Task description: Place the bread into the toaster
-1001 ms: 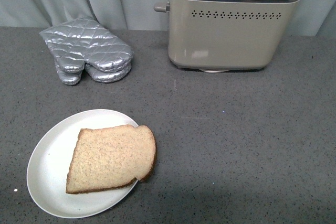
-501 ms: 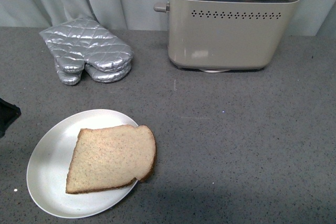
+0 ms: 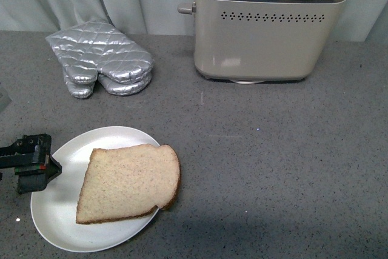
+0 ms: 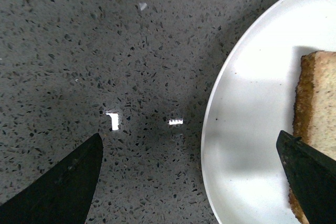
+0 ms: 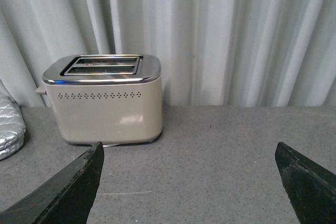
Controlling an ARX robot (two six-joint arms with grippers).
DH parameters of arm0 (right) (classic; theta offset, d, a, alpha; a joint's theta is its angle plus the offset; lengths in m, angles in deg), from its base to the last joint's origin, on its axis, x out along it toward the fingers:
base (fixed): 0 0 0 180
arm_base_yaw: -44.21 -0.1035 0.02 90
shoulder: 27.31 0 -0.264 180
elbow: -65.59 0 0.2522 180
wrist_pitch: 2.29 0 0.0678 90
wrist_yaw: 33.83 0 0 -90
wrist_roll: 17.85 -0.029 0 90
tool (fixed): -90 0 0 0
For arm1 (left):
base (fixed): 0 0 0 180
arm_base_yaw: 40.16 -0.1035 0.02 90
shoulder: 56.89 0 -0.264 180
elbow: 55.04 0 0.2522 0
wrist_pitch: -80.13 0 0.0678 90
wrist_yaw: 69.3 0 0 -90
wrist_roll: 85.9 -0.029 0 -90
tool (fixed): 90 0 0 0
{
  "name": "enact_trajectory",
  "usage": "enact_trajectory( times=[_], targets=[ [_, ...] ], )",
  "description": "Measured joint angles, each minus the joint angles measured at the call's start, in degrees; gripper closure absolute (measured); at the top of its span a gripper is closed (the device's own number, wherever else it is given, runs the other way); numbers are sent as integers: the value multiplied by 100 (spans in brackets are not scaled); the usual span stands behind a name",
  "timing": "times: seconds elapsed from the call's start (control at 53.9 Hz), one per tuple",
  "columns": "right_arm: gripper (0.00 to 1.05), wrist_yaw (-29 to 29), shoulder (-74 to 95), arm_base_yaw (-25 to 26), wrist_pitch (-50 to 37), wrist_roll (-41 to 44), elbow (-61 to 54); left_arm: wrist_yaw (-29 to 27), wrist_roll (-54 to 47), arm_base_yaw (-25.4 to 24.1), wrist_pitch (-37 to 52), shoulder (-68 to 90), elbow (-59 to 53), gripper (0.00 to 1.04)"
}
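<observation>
Toaster [image 3: 264, 34] upper right of front view, slots up for loading. Plate [image 3: 60, 210] lower left; bread [image 3: 127, 183] flat on it, crust overhanging the rim. Left gripper [image 3: 43, 163] at plate's left edge, fingers spread wide, prob. lining up a pinch. Right gripper [image 5: 189, 182] also spread, idle.

Dark grey speckled desk [image 3: 291, 168]; pale grey-white pleated curtain [image 5: 220, 35] hangs behind its far edge. Soft, even light, faint shadows.
</observation>
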Motion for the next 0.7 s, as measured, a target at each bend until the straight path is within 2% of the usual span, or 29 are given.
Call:
enact_trajectory(
  times=[0.074,0.185,0.389,0.464,0.556,0.705],
  targets=[
    [10,0,0,0,0,0,0,-17,-15,37,-9,168,83,13],
    [10,0,0,0,0,0,0,-164,-26,81,-140,501,273,36],
    [10,2,0,0,0,0,0,79,223,77,-317,581,400,80],
    [10,0,0,0,0,0,0,212,317,98,-404,573,398,92],
    [10,0,0,0,0,0,0,221,487,133,-505,490,400,102],
    [10,0,0,0,0,2,0,704,1069,321,-815,164,382,102]
  ],
)
